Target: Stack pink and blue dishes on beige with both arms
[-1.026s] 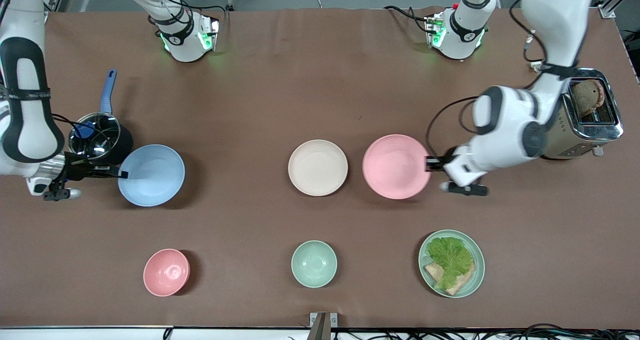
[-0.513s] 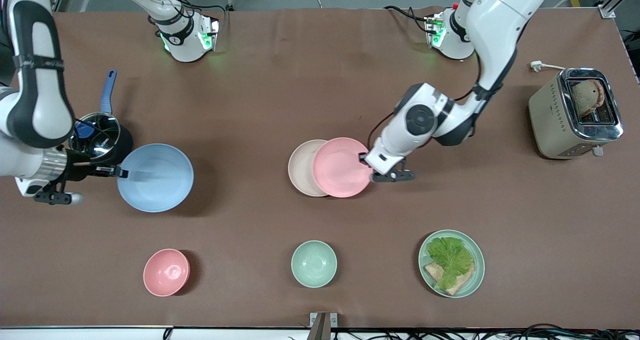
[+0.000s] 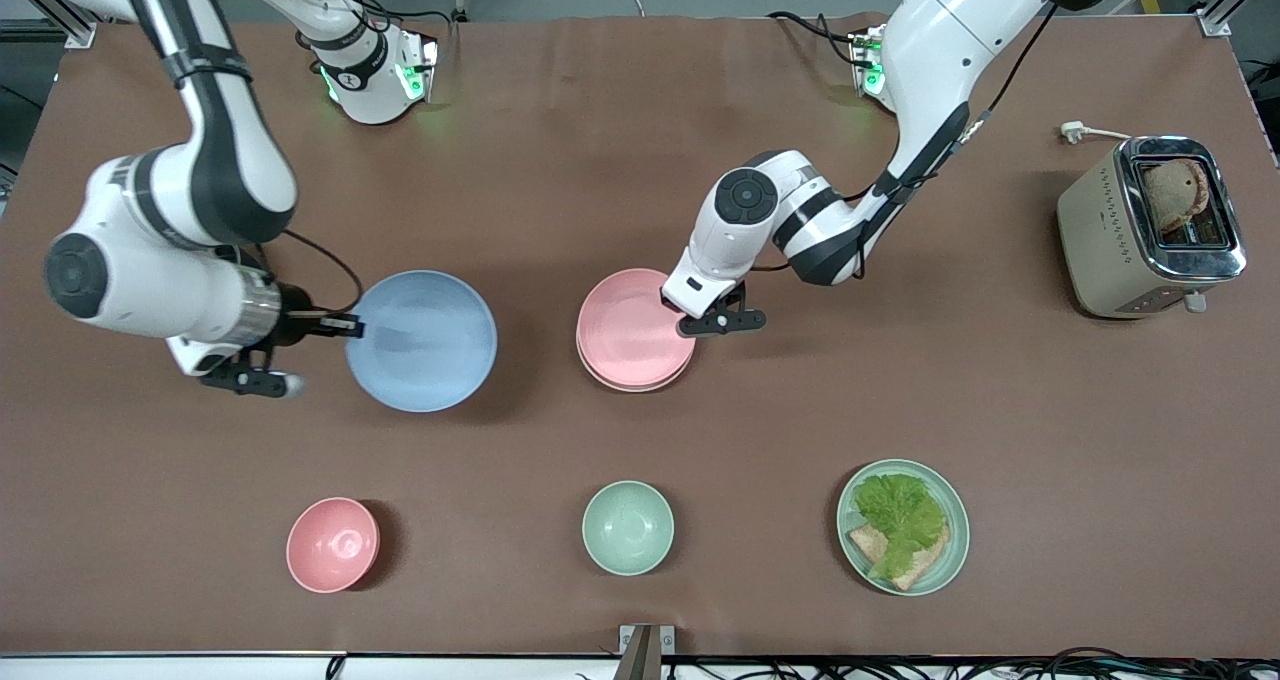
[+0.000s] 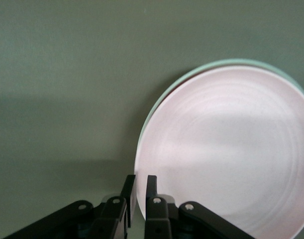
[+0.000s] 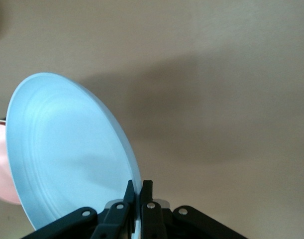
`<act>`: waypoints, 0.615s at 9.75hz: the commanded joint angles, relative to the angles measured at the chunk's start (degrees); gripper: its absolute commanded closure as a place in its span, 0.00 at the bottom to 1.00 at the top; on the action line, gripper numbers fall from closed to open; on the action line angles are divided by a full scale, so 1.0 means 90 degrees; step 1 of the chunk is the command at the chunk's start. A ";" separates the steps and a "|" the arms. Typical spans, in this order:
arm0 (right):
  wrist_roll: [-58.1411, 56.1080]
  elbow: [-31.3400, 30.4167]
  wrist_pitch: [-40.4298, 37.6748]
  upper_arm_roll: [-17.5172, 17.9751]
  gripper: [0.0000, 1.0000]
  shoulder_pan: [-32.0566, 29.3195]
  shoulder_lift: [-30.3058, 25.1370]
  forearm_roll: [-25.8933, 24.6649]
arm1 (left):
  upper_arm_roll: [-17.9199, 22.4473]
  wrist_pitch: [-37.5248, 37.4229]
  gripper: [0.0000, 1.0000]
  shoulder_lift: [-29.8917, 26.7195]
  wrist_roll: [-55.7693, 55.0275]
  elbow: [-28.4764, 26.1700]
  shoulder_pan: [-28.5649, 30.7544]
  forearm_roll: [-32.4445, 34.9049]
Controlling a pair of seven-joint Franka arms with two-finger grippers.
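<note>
My brown table [image 3: 640,140] bears the beige plate [image 3: 634,382] at its middle, a pink bowl [image 3: 333,544], green bowl [image 3: 628,527] and green plate [image 3: 948,565] along the camera edge, and a toaster [image 3: 1150,228] toward my left arm's end.

Matte pink plate [image 3: 630,325], matte blue plate [image 3: 425,340], glossy chrome toaster [image 3: 1150,228], brown matte table [image 3: 600,160]

Both arms wear glossy white shells with black bands at the joints and round dark grey joint caps. Thin black cables loop along the forearms. The bases glow green at their ports. The right arm carries a ribbed silver wrist ring. Each hand, left hand [image 3: 676,303] and right hand [image 3: 352,327], is matte black with small silver screws on its knuckles.
</note>
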 commanded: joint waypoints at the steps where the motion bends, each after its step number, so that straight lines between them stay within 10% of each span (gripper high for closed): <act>1: 0.0677 -0.0177 0.0387 0.0484 0.99 0.0049 -0.0106 -0.0108 | -0.0006 -0.0220 0.00 0.0057 -0.0089 0.0206 0.0022 0.0180; 6: 0.2504 -0.0362 0.1840 0.1697 0.99 0.0526 0.0518 -0.0108 | 0.0420 -0.1939 0.00 -0.1709 0.1301 0.0040 0.0890 0.0074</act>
